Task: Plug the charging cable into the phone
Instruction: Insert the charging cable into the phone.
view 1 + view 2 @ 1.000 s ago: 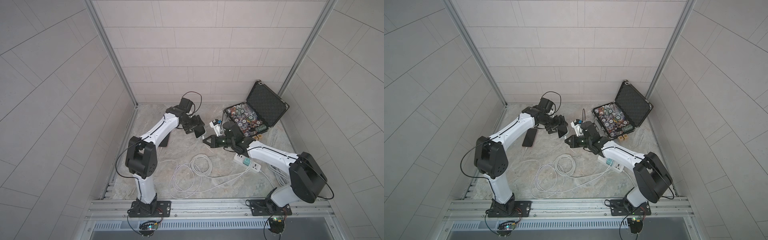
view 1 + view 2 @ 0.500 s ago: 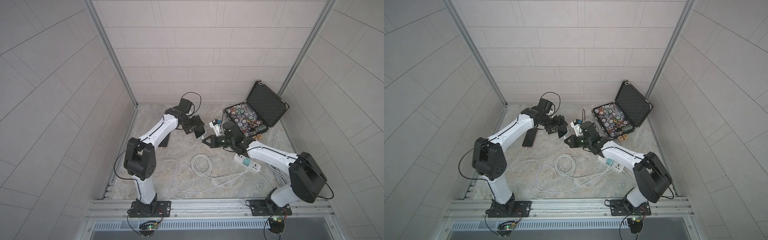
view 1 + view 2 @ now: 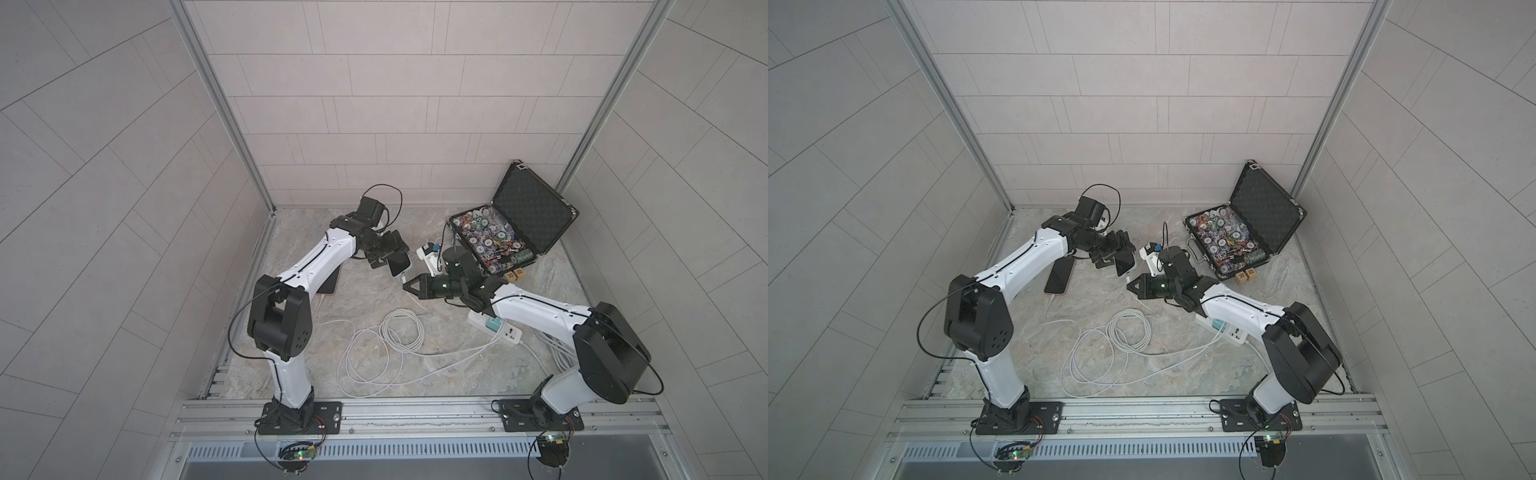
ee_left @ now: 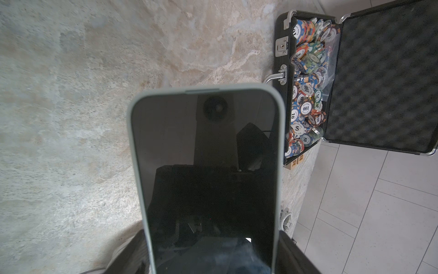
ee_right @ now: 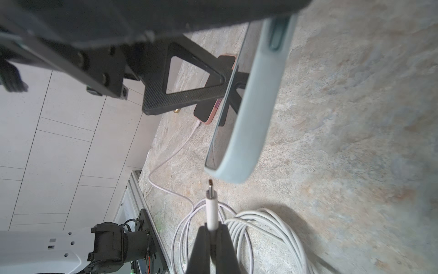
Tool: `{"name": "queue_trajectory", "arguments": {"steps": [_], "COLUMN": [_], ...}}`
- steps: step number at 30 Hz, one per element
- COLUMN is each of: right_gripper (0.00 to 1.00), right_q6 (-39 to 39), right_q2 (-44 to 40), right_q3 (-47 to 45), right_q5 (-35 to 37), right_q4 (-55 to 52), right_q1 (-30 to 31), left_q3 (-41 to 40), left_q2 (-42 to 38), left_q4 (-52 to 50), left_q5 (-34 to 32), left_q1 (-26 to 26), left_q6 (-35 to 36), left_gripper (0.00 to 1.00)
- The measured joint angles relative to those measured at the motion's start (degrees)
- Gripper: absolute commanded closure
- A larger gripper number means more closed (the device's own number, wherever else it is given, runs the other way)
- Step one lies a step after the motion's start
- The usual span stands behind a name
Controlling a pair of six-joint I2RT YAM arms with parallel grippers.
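Barely anything is shifting since a second ago: both arms are keeping almost the same poses, with the right claw (image 5: pixel 212 231) perhaps creeping a touch closer. It is clenching the stiff white plug sleeve of the long thin white charging cable (image 5: pixel 211 213). The cable's bare metal tip (image 5: pixel 210 188) is pointing at the free end of a flat, glossy black-screened phone in a pale grey-green rubbery case (image 4: pixel 206 166) and stopping just short of it. The left claw (image 3: pixel 394 261) is grasping that phone near its other end, holding it up off the marbled stone-look worktop (image 4: pixel 71 118). A second, coral-red handset (image 3: pixel 1059 276) is lying flat beneath the left arm, a white lead running from its end.

The phone is looking rigid, with slick, breakable glass and a grippy case, so clamping the cased long edges well away from the port seems right. The cable is probably light and limp, so only the short sleeve just behind the tip is worth pinching.
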Motion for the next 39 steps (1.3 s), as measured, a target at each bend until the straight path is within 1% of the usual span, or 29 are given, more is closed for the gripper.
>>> {"name": "queue_trajectory", "arguments": {"steps": [14,22,35,39], "right_gripper": [1.00,1.00,1.00,1.00], "right_q6": [0.7,5.0,7.0,7.8], "right_q2": [0.0,0.3,2.3,2.5], "right_q3": [0.0,0.4,0.6,0.6], "right_q5": [2.9,2.4,1.4,1.4], "right_q4": [0.3,1.2,2.8,2.9], "right_q1": [0.0,-0.2,-0.2,-0.2], "left_q3": [-0.4,-1.0,-1.3,-2.8], "left_q2": [-0.1,-0.1,-0.2,-1.0], "left_q4": [1.5,2.6,2.9,4.4], "left_q5": [-0.2,-0.9,-1.6,-1.8], "left_q1": [0.0,-0.1,-0.2,-0.2], "left_q6": [0.1,0.6,0.7,0.8], "left_gripper": [0.43,0.43,0.43,0.43]}}
